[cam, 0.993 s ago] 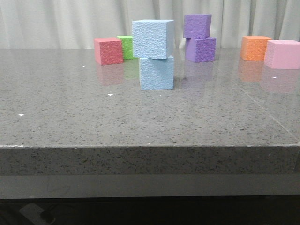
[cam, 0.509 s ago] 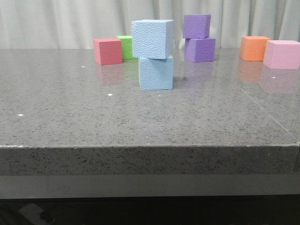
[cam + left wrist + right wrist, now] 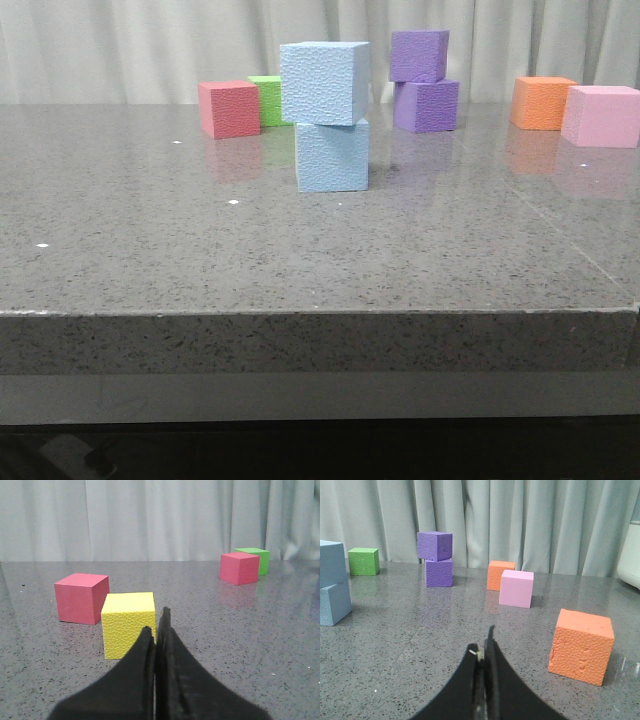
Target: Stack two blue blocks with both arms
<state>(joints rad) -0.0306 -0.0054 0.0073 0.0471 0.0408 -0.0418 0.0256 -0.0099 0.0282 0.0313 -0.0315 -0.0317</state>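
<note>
Grey stone table (image 3: 150,250): blue blocks (image 3: 325,115) stacked, top one offset; left gripper (image 3: 156,630) & right gripper (image 3: 483,652) pressed together, clear of stack, task likely complete.

Left end effector (image 3: 156,630) fingers pressed together, right end effector (image 3: 482,647) likewise closed

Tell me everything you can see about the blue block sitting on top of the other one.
The upper blue block is a pale sky-blue cube with a pebbled, foam-like surface. It rests on the lower blue block, twisted a little and overhanging it toward the left in the front view, yet level. Only that lower block touches it; no pincer is near. The pair stands on the grey speckled table, forward of the other coloured cubes.
</note>
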